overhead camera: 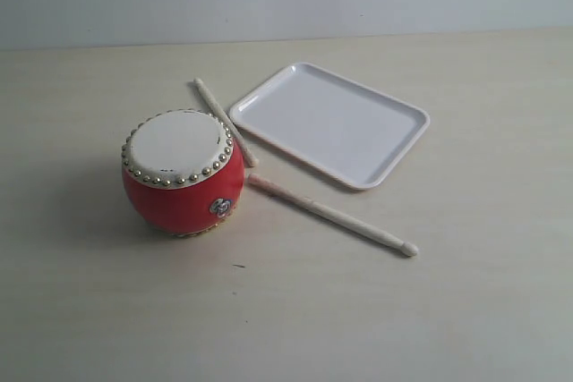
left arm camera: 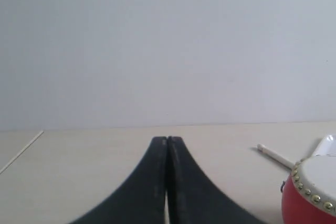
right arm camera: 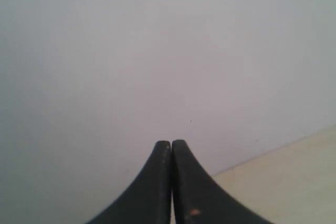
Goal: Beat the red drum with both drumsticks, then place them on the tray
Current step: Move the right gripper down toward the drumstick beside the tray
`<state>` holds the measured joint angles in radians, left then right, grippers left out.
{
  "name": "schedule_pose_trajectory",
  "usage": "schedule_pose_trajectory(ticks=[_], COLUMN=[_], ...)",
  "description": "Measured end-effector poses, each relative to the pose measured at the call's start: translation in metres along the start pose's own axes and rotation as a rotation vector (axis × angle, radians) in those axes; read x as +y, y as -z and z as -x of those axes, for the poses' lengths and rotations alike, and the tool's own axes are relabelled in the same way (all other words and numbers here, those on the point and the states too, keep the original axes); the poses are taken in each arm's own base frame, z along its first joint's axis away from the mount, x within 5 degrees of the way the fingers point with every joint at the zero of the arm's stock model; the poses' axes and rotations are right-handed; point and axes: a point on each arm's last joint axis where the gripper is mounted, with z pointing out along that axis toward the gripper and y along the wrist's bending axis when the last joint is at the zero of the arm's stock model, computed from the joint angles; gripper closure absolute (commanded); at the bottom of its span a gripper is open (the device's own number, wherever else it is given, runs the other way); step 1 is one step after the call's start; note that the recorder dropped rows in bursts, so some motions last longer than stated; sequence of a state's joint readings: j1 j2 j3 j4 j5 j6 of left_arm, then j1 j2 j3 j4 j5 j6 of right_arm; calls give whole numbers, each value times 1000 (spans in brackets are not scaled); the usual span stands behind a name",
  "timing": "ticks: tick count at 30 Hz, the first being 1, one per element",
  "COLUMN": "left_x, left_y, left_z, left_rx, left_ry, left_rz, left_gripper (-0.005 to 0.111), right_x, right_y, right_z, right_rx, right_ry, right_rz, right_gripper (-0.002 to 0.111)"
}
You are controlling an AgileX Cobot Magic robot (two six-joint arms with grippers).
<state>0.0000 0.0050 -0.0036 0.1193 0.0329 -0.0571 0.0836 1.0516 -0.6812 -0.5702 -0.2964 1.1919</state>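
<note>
Exterior view: rear drumstick (overhead camera: 224,121) laid eleven-to-five o'clock; left gripper (left arm camera: 167,141), pinched together empty, judged nearer; right gripper (right arm camera: 171,142) likewise.

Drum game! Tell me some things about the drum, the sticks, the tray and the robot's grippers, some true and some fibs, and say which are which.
1. The red drum stands upright with its white skin on top. True.
2. Both sticks lie in the tray. False: the far drumstick and the near drumstick lie on the table, outside the tray.
3. The far drumstick lies between the red drum and the tray. True.
4. The left gripper holds a stick. False: its jaws are shut together with nothing between them.
5. The right gripper is shut. True.
</note>
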Motion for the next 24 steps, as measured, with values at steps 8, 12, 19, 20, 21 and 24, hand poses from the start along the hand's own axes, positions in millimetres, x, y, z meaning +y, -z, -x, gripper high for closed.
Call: schedule_pose_trajectory(ticks=[8,12,19,20,21,24], left_x=[0,0,1,2,2,4], left_y=[0,0,-6,-11,-15,-43], left_z=[3,6,5,9,13,38], left_rx=[-32,-65,148,239,276,407], left_ry=[221,693,738,715,697,559], left_rz=[-5,-26,54,86,96,109], left_gripper=[107,107,107,107,107,107], right_x=[-36,-62,-64,-59,-58,-58], right_y=[-51,-64,-99,-108,-112,-138], right_z=[-40,-64,-36,-28,-25,-22], right_rx=[210,355,391,416,435,679], right_ry=[142,231,471,594,636,712], right_rz=[-86,-200,-372,-409,-434,-505], right_gripper=[108,108,108,108,108,108])
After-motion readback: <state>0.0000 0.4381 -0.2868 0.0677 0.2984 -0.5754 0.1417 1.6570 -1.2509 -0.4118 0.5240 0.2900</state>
